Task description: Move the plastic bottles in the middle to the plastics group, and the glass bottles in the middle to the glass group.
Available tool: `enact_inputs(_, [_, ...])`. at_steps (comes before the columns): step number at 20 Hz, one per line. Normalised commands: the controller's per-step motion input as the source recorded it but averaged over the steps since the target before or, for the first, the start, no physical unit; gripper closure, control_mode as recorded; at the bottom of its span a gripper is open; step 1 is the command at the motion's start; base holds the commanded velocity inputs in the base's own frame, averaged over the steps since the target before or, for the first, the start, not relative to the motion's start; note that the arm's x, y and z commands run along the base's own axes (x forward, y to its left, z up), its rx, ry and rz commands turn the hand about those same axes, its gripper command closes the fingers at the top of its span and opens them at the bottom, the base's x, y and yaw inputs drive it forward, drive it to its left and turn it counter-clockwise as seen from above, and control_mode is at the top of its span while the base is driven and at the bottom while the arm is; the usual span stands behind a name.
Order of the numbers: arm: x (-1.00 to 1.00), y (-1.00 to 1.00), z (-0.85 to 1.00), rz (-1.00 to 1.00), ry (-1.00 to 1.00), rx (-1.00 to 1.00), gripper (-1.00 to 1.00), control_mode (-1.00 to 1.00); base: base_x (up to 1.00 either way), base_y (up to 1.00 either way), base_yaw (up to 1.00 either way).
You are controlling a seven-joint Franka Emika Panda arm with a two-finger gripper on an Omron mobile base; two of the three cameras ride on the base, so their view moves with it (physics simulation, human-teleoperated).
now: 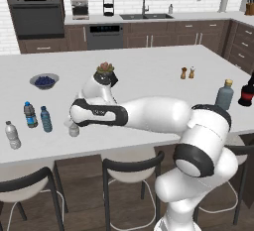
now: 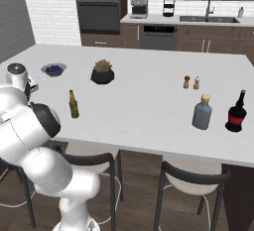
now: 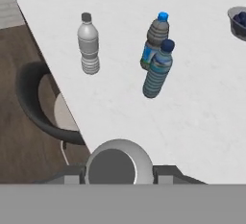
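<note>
The gripper (image 3: 118, 174) was clamped on the whitish bottle (image 3: 115, 164) — near the counter's (image 1: 149, 71) left front edge, right of the blue bottle (image 1: 45, 119).

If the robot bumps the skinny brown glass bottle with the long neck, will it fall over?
Probably, yes. The slim amber-brown glass bottle stands upright on the white counter, tall over a narrow base, so a nudge high up would likely tip it. Being round, it might then roll. If it is glass, it may be fairly heavy and could crack.
</note>
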Motion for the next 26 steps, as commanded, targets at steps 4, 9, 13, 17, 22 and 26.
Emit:
enact_inputs(4, [0.00,0.59,0.00,0.00,0.10,0.00,1.00,-1.00,0.00,0.00,0.00])
enact_inputs(9, [0.03,0.34,0.00,0.00,0.14,0.00,1.00,-1.00,0.00,0.00,0.00])
enact_inputs(13, [0.23,0.30,0.00,0.00,0.08,0.00,1.00,-1.00,0.00,0.00,0.00])
enact_inputs(17, [0.15,0.21,-0.09,0.00,0.01,0.01,1.00,-1.00,0.00,0.00,0.00])
enact_inputs(22, [0.11,0.18,-0.32,0.00,0.00,0.01,1.00,-1.00,0.00,0.00,0.00])
enact_inputs(26, [0.26,0.19,-0.36,0.00,0.00,0.00,1.00,-1.00,0.00,0.00,0.00])
